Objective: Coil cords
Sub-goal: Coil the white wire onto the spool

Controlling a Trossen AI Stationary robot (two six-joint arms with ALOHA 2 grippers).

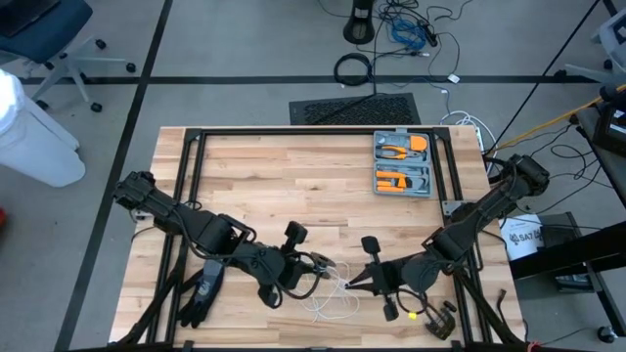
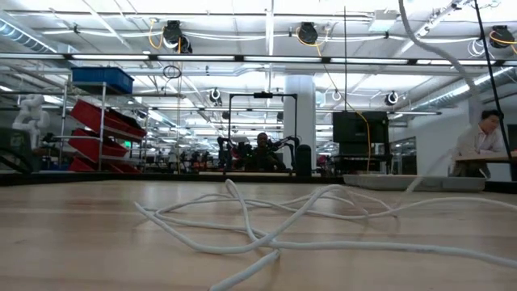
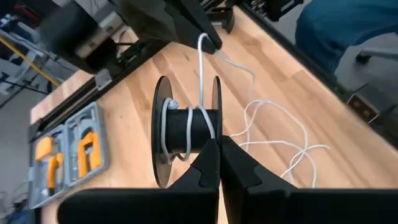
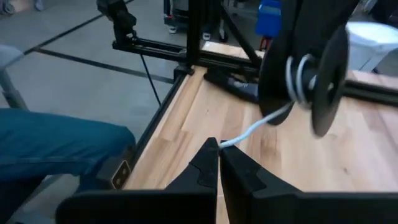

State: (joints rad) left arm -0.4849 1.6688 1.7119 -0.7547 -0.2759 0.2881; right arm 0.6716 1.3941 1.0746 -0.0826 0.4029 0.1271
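A thin white cord lies in loose loops on the wooden table near its near edge; it also shows in the low view. A few turns of it are wound on the core of a black two-disc spool, which is lifted clear of the table at my left gripper. My left gripper is shut at the spool. My right gripper is shut on the cord a short way from the spool, toward the table's right. My left gripper's shut fingertips meet the spool's black core between the two discs, coming at it slanting down. The fingers hide what they pinch there. The spool stands on edge in front of them, clear of the table. My right gripper pinches a single strand of the cord between its two fingertips. From there the strand runs up to the spool's core, gently curved. The rest of the cord trails slack on the table.
An open grey case of orange tools lies at the far right of the table. Black frame rails run along the table's edges. A dark glove-like thing lies near left. A person's blue-clad leg is beside the near edge.
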